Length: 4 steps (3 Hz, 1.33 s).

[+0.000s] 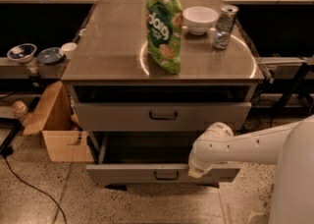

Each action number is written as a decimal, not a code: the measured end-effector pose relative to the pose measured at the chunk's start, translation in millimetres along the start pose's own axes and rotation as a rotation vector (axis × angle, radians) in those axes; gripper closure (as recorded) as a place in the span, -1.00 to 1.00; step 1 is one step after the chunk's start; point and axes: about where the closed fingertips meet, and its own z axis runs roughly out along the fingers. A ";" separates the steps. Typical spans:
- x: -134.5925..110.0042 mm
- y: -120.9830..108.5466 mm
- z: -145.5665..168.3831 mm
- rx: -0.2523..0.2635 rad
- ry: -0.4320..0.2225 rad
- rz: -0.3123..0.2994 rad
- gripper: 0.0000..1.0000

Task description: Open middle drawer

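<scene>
The middle drawer (pixel 127 174) is a wide grey drawer with a small dark loop handle (pixel 166 175) at its centre. It stands pulled out toward me, and its dark inside (pixel 147 149) shows. My gripper (pixel 195 171) is at the end of the white arm (pixel 245 144), which reaches in from the right. The gripper sits at the top edge of the drawer front, just right of the handle. The grey drawer above it (pixel 117 116) has its own loop handle and is nearly closed.
On the cabinet top (pixel 108 56) stand a green snack bag (pixel 163 29), a white bowl (pixel 200 19) and a can (pixel 223 20). An open cardboard box (pixel 54 129) sits on the floor at the left. Small bowls (pixel 21 52) rest on a left ledge.
</scene>
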 end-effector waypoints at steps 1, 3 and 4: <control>3.8 11.3 -16.0 0.042 -0.040 0.031 1.00; 13.7 23.0 -17.8 0.037 -0.031 0.041 1.00; 19.1 29.0 -22.8 0.043 -0.029 0.063 1.00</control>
